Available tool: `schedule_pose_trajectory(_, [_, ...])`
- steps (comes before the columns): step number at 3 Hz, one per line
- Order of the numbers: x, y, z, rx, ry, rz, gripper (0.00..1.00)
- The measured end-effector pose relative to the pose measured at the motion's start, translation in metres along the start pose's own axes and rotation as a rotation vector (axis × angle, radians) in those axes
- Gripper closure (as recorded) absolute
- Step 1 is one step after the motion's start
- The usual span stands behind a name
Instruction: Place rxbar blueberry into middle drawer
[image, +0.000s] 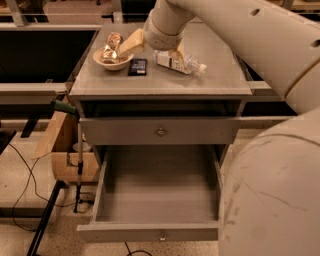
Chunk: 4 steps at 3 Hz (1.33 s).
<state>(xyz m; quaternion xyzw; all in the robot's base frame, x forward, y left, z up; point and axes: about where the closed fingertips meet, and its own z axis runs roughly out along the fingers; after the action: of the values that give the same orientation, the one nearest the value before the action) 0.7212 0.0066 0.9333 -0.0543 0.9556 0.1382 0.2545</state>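
The rxbar blueberry is a small dark packet lying flat on the grey cabinet top, just right of a bowl. My gripper hangs over the back of the cabinet top, above and slightly behind the bar. It is open and empty. One tan finger is over the bowl's right edge and the other is by the bottle. The middle drawer is pulled fully out below, a wide shallow grey tray with a small knob and nothing inside.
A bowl holding a shiny gold foil packet sits left of the bar. A clear water bottle lies on its side to the right. The upper drawer front is closed. My arm fills the right side. A cardboard box stands left of the cabinet.
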Motion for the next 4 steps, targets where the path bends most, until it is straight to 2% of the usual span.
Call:
schedule_pose_trajectory(1, [0.001,0.000,0.000,0.000,0.002,0.053,0.00])
schedule_pose_trajectory(2, [0.001,0.000,0.000,0.000,0.002,0.053,0.00])
schedule_pose_trajectory(3, [-0.001,0.015,0.001,-0.022,-0.037,-0.007,0.00])
schedule_pose_trajectory(4, [-0.007,0.037,0.004,-0.062,-0.100,-0.096,0.00])
